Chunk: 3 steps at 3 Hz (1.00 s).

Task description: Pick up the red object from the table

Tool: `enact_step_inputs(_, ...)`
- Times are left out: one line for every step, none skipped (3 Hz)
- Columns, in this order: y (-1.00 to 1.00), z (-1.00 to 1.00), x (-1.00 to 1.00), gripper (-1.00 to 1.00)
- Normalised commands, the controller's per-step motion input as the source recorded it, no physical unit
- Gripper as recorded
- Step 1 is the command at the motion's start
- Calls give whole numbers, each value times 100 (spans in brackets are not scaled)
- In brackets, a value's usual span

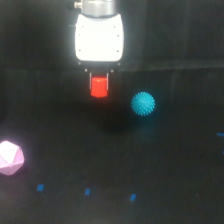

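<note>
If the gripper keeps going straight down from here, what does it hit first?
Likely only bare table. The gripper points down, shut on the red object. The cyan ball sits toward the exterior view's right, apparently outside that line; depth unclear.

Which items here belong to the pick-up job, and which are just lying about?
Job: red object, held between the fingers of the gripper; table.
Lying about: cyan ball; pink polyhedron; blue marks.
</note>
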Motion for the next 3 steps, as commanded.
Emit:
enact_step_inputs(5, 13, 2, -93)
enact_step_inputs(6, -23, 10, -100)
enact_step_inputs(4, -9, 0, -100)
